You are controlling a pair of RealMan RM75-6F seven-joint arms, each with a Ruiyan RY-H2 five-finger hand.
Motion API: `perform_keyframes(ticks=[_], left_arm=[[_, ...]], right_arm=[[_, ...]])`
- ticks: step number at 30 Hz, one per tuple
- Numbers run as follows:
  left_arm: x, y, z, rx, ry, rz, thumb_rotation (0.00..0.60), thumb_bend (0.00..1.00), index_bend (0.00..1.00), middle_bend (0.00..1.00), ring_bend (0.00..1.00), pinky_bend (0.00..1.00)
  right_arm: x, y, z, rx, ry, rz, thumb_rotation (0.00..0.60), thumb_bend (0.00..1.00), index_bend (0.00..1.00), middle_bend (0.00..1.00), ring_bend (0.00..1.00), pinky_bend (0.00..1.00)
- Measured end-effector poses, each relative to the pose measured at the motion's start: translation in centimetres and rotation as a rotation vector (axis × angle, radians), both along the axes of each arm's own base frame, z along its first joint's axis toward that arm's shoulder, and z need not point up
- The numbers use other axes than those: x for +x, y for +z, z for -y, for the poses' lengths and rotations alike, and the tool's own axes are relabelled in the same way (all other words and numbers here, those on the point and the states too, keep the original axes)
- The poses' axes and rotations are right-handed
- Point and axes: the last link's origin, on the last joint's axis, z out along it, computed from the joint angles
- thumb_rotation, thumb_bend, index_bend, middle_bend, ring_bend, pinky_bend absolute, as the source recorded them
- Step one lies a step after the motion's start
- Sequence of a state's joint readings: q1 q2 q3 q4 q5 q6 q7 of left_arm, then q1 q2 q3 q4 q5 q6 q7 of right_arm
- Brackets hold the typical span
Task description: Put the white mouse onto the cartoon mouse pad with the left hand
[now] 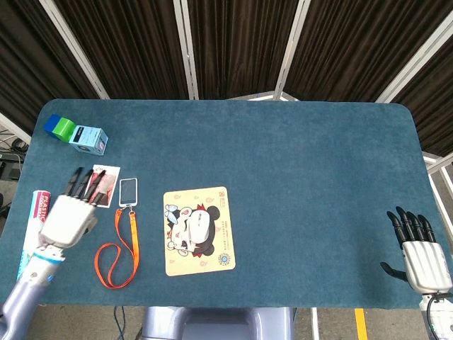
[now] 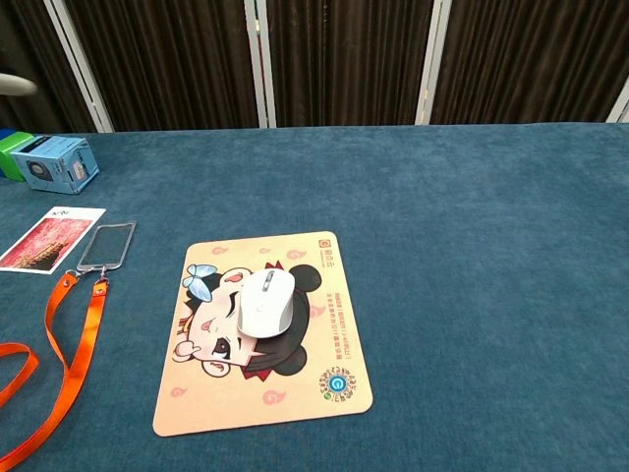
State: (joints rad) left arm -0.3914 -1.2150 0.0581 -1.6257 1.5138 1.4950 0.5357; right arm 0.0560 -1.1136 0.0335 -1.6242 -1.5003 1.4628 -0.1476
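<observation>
The white mouse lies on the cartoon mouse pad, near its middle, with nothing touching it. My left hand is far off to the left near the table's front-left edge, open with fingers stretched out and empty. In the chest view only a blurred fingertip shows at the far left edge. My right hand rests at the front right corner, open and empty.
An orange lanyard with a clear badge holder lies left of the pad. A picture card, a blue box, a green tape roll and a white tube sit at the far left.
</observation>
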Motion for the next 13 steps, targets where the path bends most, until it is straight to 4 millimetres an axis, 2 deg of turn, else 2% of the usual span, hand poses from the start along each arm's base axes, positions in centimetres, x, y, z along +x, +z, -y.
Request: perform_keyframes(ticks=[4,13], left_arm=[[-1.8,1.0,1.6,0.065,0.031,0.03,0.6,0.18,0.0,0.0,0.0,0.0],[-3.7,1.2,2.1,0.111,0.042,0.054,0.6,0.18,0.0,0.0,0.0,0.0]], right_arm=[[0.0,0.0,0.0,0.0,0.0,0.001,0.6,0.1,0.0,0.0,0.0,0.0],[0.1,-0.1,0.1,-0.001,-0.003,0.001,0.6,0.1,0.0,0.0,0.0,0.0]])
